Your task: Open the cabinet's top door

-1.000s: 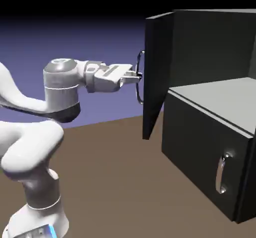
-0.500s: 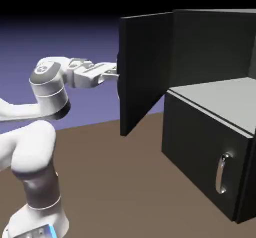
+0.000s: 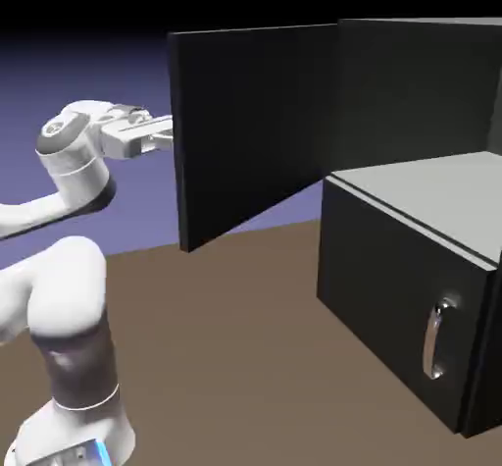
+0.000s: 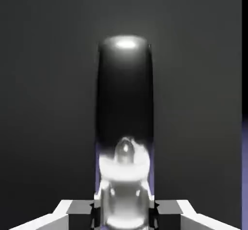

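The jaws are pinching the long chrome handle (image 4: 124, 168), which stands between the two grey fingertips (image 4: 168, 220) at the bottom of the hand view; it runs upward through the middle of that view, mostly black in its reflections, with bright glints at its upper end and low down near the grip; behind it the flat dark face of the top door (image 3: 257, 130) fills most of the hand view, and a strip of blue-violet backdrop (image 4: 245, 176) shows down the right edge.

In the exterior view the ends of the jaws and that handle are hidden behind the door's free edge; the white arm (image 3: 74, 287) bends up from the lower left, its hand near the door's upper part; the top door stands wide open, swung out toward the exterior view's left, upright and joined to the cabinet (image 3: 422, 91); the upper compartment lies exposed, with its grey shelf (image 3: 422, 194) as floor; below it the lower panel (image 3: 392, 297) is closed, its smaller silver handle (image 3: 432, 338) upright near the right side; the brown tabletop (image 3: 235, 356) spreads beneath.
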Motion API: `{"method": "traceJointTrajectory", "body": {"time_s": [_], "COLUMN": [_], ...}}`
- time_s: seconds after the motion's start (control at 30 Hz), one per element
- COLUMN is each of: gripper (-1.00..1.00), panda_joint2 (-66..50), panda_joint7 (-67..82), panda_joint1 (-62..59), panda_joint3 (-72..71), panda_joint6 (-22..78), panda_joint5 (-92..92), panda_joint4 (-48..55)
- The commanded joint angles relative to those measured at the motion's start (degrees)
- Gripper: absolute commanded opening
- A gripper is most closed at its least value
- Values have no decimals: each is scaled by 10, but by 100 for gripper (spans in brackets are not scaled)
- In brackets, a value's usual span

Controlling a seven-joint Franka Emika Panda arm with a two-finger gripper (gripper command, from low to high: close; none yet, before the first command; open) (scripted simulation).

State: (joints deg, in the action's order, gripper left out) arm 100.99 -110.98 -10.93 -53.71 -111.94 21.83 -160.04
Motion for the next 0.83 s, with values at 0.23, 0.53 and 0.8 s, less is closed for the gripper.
{"method": "traceJointTrajectory", "body": {"time_s": [0.23, 0.53, 0.8], "gripper": [-100, -100, -100], "panda_joint2": [0, 0, -1], "panda_joint7": [20, 48, 82], "panda_joint1": [-95, -223, -342], "panda_joint3": [-72, -95, -90], "panda_joint6": [176, 335, 459], "panda_joint5": [-65, -93, -101], "panda_joint4": [166, 353, 519]}}
